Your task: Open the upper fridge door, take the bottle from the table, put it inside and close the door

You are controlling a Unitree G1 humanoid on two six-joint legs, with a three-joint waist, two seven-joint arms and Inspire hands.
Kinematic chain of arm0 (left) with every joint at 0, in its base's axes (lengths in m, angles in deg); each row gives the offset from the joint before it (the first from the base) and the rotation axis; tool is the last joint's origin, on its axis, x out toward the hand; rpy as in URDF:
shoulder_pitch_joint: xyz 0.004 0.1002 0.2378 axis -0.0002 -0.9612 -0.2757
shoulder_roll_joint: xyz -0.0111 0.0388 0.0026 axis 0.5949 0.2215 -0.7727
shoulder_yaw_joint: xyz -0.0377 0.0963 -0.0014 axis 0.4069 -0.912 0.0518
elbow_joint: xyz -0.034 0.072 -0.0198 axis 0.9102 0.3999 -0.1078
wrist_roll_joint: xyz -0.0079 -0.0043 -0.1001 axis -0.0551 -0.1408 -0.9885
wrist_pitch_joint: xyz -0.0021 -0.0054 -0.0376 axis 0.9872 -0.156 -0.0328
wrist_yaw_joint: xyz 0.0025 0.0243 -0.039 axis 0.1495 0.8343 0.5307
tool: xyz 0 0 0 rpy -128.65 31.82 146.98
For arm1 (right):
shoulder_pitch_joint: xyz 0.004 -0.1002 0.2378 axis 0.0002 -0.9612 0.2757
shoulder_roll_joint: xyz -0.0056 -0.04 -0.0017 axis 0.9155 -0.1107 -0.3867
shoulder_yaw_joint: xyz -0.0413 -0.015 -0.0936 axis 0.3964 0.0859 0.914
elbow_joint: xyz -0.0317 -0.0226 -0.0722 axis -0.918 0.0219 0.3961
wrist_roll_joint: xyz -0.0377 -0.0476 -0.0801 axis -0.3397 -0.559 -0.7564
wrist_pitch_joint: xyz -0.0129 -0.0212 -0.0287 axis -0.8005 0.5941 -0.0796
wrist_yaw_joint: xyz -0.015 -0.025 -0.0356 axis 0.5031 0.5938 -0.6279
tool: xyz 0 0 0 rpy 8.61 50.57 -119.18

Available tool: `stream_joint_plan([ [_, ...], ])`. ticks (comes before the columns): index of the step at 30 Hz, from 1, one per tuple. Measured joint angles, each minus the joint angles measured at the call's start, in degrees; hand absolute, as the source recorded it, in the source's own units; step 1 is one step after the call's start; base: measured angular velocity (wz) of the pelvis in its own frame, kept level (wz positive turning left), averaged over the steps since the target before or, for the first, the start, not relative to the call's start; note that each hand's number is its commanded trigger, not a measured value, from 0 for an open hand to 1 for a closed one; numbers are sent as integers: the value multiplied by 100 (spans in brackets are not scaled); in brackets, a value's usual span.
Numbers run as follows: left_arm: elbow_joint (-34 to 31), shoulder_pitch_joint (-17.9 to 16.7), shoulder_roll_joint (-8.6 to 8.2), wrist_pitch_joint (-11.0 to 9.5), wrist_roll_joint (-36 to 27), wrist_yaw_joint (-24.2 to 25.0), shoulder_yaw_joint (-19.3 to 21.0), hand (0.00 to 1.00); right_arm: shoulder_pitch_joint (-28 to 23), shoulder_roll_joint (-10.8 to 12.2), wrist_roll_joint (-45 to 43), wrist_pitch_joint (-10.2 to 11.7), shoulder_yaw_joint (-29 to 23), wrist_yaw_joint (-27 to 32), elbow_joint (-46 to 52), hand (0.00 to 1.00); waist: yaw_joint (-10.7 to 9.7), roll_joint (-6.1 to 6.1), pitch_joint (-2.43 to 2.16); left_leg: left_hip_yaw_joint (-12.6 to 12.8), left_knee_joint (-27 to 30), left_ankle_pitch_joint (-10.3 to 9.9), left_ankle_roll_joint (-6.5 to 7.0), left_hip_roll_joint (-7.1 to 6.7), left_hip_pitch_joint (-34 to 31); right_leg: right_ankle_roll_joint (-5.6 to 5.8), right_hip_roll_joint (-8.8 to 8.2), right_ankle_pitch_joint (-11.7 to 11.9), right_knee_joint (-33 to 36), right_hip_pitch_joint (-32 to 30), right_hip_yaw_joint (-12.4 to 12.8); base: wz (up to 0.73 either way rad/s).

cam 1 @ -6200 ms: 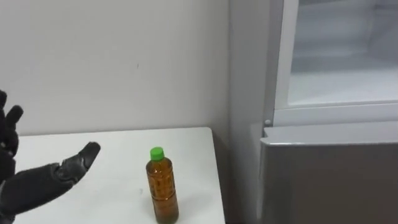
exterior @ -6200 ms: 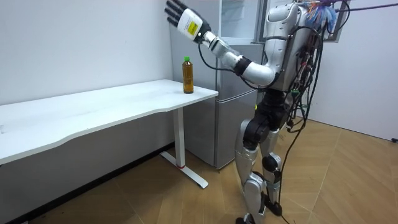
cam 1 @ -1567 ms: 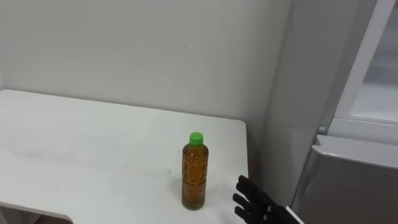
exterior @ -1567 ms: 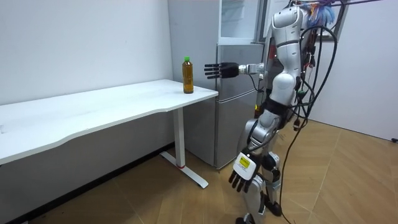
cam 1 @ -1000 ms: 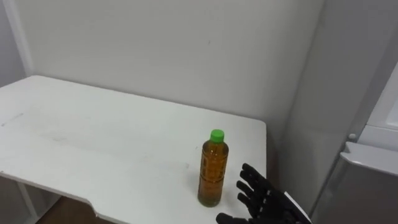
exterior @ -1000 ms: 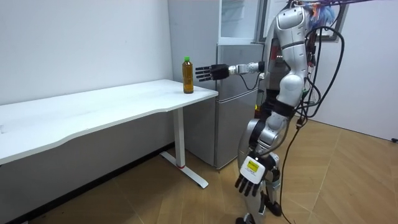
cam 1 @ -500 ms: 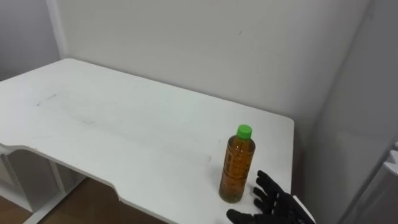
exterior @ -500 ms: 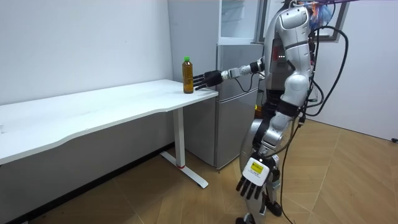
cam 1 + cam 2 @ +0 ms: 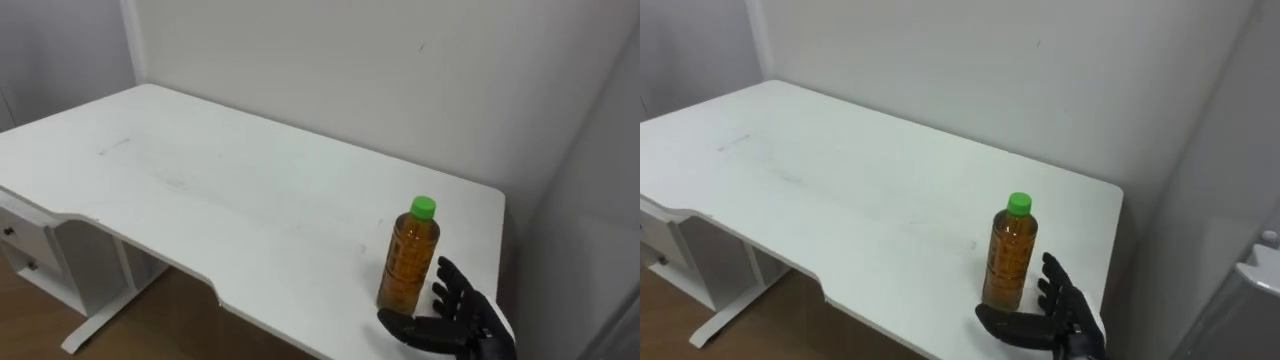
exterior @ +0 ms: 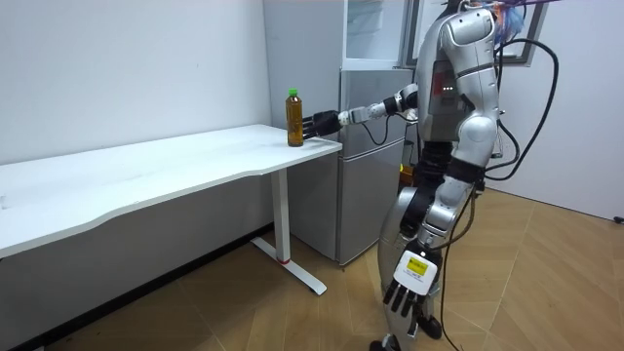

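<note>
None of the task proper is done yet, as far as I can judge: the bottle (image 9: 408, 255) stands upright with its green cap on, on the white table (image 9: 200, 190), near the corner that lies closest to the fridge (image 10: 366, 166). The right hand (image 9: 455, 318) is just beside the bottle on the robot's right, low at the bottle's base, with its fingers spread and the thumb reaching out in front of the bottle's foot. Nothing is curled round the bottle, and whether any finger touches it I cannot tell. The left hand (image 10: 409, 288) hangs well below the bottle, at the robot's leg, its fingers loose and holding nothing. In the room view the robot stands on the fridge side of the bottle, with its right arm stretched toward it. What is left is nearly everything: closing the hand round the bottle, lifting it off the table, carrying it to the fridge and setting it in the upper compartment.
</note>
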Motion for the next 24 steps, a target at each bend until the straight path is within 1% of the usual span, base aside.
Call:
stream_joint_plan([
  [4, -3, -4, 7, 27, -66, -134, -77, 0, 96, 0, -76, 3, 156, 407, -40, 0, 41, -11, -3, -33, -13, 6, -6, -10, 19, 0, 1, 0, -23, 26, -37, 3],
  [5, -3, -4, 8, 41, -63, -168, -78, 0, 96, 7, -222, 2, 225, 510, -40, 0, 48, -40, -6, -38, -9, 28, -8, -17, 24, 0, 1, 0, -44, 28, -45, 7],
  [7, -5, -1, 11, 42, -64, -195, -81, 0, 109, 54, -480, 2, 233, 623, -33, 0, 51, -75, 16, -62, -23, 54, -10, -24, 10, -7, 2, 5, -71, 27, -70, 8],
  [8, -5, -3, 11, 48, -65, -199, -96, 0, 112, 72, -593, 2, 237, 716, -32, 0, 50, -89, 13, -94, -20, 57, -12, -30, -6, -7, 2, 5, -73, 26, -99, 11],
  [13, -18, -1, 11, 79, -65, -221, -186, 0, 195, 76, -685, 2, 283, 1035, -20, 0, 77, -92, 12, -145, -32, 59, -16, -30, -74, -7, 8, 5, -80, 15, -160, 6],
  [20, -17, -7, 11, 125, -68, -221, -184, 0, 268, 77, -685, 10, 296, 1280, -16, 0, 173, -97, 8, -184, -71, 66, -25, -35, -69, -6, 8, 6, -86, 37, -242, 3],
  [24, -31, -36, 11, 137, -66, -220, -170, 0, 275, 76, -693, 10, 292, 1366, -17, 0, 178, -96, 8, -233, -69, 69, -29, -43, -65, -5, 7, 6, -88, 59, -298, 7],
])
